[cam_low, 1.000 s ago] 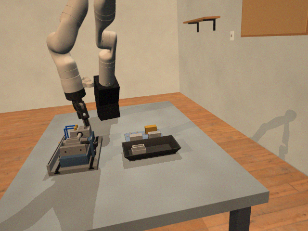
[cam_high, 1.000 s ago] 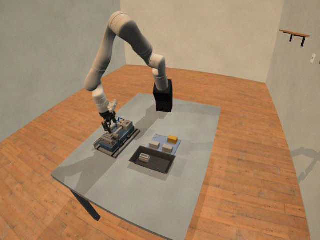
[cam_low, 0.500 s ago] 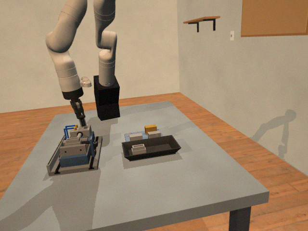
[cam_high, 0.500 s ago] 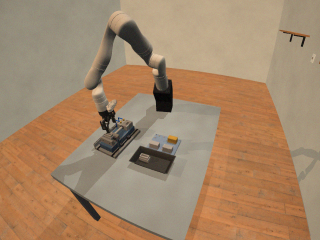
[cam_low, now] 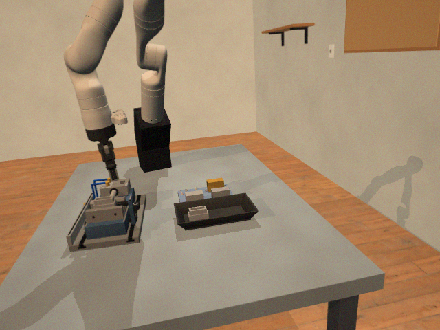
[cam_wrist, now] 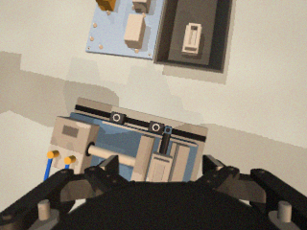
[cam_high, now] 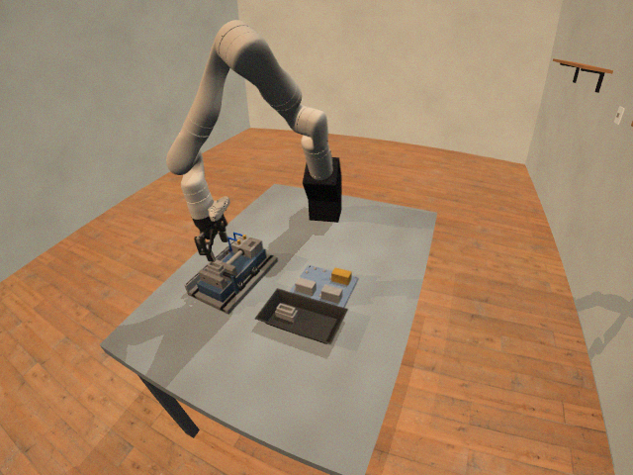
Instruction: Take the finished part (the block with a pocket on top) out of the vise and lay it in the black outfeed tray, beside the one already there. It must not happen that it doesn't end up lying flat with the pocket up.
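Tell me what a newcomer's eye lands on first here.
The tall pale arm arches from its black pedestal at the table's far edge down to the blue-and-grey vise, its open gripper poised just above. Beside the vise sits a black outfeed tray holding one pocketed block, with an orange block on the blue plate behind.
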Tool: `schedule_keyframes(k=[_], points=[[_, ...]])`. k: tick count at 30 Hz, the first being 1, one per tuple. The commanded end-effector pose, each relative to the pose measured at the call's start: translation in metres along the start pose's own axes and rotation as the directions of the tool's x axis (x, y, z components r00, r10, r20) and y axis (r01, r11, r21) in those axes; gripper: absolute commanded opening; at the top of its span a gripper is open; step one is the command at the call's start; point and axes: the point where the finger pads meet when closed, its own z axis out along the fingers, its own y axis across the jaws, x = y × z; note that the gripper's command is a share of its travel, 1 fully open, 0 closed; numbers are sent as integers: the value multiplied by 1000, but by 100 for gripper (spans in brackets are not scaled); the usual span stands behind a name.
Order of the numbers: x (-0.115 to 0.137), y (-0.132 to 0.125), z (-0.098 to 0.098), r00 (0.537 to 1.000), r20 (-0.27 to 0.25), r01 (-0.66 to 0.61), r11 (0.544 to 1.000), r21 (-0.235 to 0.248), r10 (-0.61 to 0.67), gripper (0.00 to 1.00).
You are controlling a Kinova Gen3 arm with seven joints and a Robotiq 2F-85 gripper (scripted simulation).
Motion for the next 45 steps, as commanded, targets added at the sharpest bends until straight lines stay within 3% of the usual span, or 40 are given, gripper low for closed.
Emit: schedule_keyframes(k=[1,45], points=[[-2,-1,-2,1000,4,-9,1000,-3,9,100],[-25,-6,-10,984,47,-167,984,-59,169,100]])
